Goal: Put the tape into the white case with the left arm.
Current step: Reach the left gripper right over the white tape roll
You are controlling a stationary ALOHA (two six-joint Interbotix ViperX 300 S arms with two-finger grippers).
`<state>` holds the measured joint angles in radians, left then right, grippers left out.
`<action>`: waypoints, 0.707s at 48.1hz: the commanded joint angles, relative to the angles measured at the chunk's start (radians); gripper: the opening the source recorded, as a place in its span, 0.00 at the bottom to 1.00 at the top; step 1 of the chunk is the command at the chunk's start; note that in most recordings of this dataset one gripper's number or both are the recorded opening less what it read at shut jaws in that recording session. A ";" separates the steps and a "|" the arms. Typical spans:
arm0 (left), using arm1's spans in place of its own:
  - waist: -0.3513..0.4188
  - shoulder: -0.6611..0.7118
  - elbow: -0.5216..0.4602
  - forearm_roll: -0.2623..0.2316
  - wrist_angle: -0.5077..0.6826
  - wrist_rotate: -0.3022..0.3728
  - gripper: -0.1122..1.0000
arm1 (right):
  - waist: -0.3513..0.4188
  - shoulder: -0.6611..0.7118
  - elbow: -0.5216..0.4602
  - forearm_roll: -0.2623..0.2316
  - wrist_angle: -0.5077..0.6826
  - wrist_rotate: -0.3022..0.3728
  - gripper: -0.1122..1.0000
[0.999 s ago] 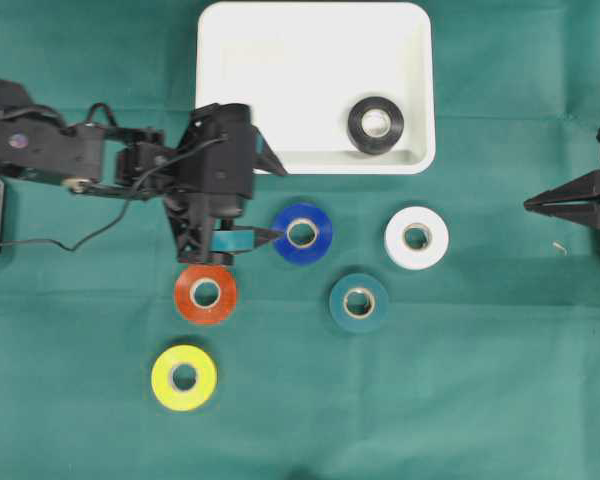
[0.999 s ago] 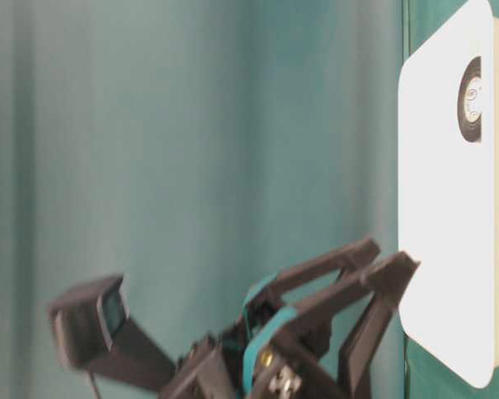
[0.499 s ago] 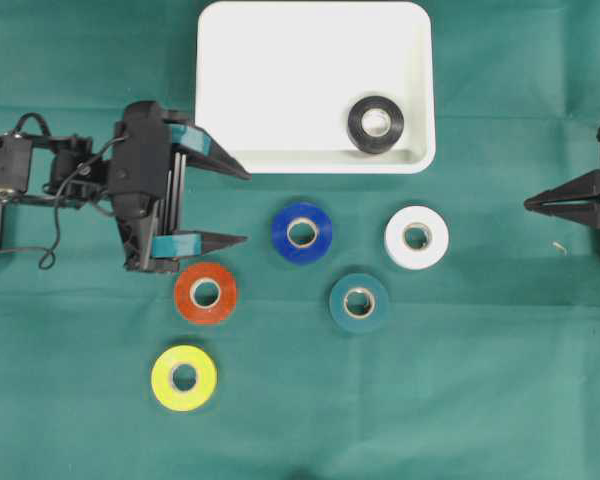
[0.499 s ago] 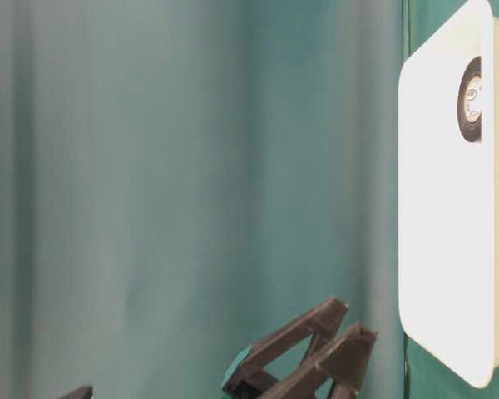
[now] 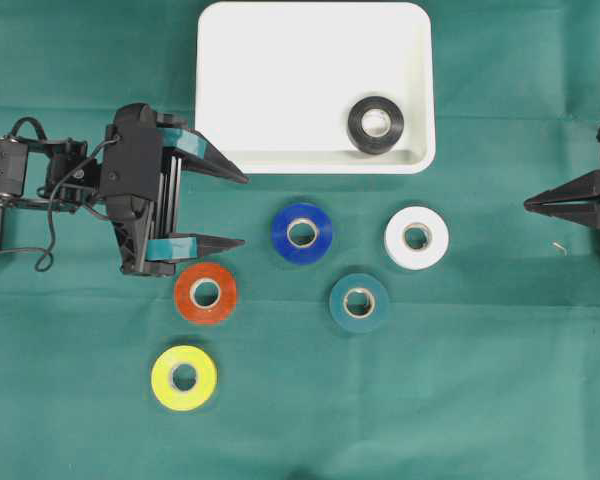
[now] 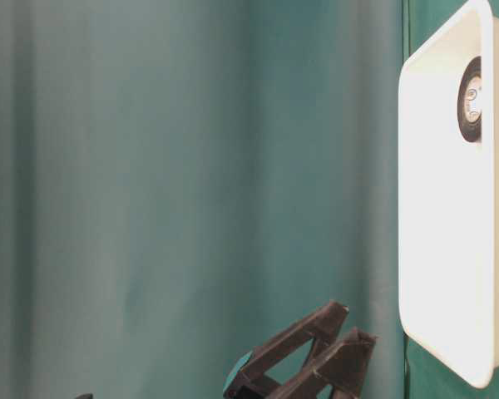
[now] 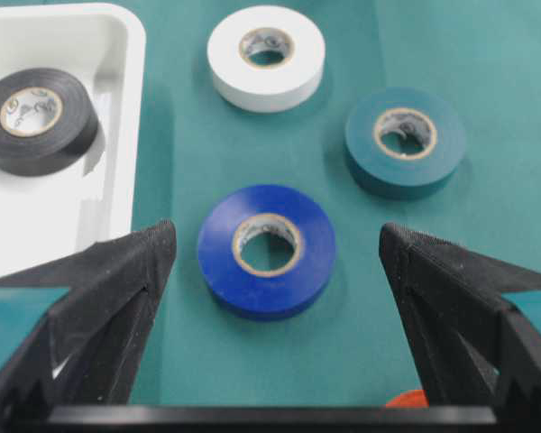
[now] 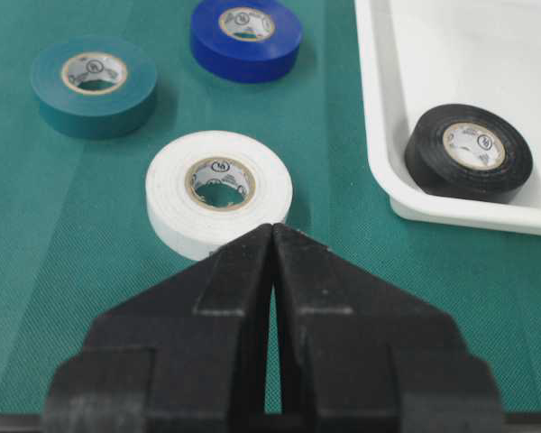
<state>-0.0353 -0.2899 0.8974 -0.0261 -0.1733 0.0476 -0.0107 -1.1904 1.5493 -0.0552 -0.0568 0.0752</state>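
A shallow white rectangular plastic case (image 5: pixel 315 85) with rounded corners and a raised rim lies at the top middle of the green cloth-covered surface (image 5: pixel 460 400). One black roll of tape (image 5: pixel 376 124) lies flat inside it, near the lower right corner of the case in the overhead view.

Five more rolls lie flat on the cloth outside the case, all apart from one another. A blue roll of tape (image 5: pixel 302 232) sits just below the case's lower rim. A white roll of tape (image 5: pixel 416 237) lies to its right, and a dark teal roll of tape (image 5: pixel 359 302) lies below and between those two. An orange roll of tape (image 5: pixel 205 293) sits lower left of the blue one, and a yellow roll of tape (image 5: pixel 184 377) lies below the orange one.

The left gripper (image 5: pixel 235 211), black with a teal band on each long pointed finger, is at the left, pointing level toward the blue roll. Its jaws stand wide open and hold nothing; in the left wrist view the blue roll (image 7: pixel 267 250) lies ahead of the two fingertips, clear of both.

The right gripper (image 5: pixel 530 205), plain black, is at the far right edge, well apart from every roll. Its jaws are closed together, empty, with the white roll (image 8: pixel 219 192) just ahead of them.
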 commanded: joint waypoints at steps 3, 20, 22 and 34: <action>-0.005 -0.006 -0.015 -0.002 -0.008 -0.002 0.99 | -0.002 0.008 -0.011 -0.002 -0.009 0.002 0.02; -0.005 0.083 -0.103 -0.002 -0.008 0.000 0.99 | -0.002 0.008 -0.011 -0.002 -0.011 0.000 0.02; -0.005 0.107 -0.123 -0.002 -0.006 0.002 0.99 | -0.002 0.008 -0.011 -0.002 -0.011 0.002 0.02; -0.005 0.264 -0.261 -0.002 0.031 0.002 0.99 | -0.002 0.008 -0.011 -0.002 -0.011 0.002 0.02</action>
<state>-0.0368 -0.0522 0.6964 -0.0245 -0.1503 0.0476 -0.0107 -1.1904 1.5493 -0.0552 -0.0568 0.0752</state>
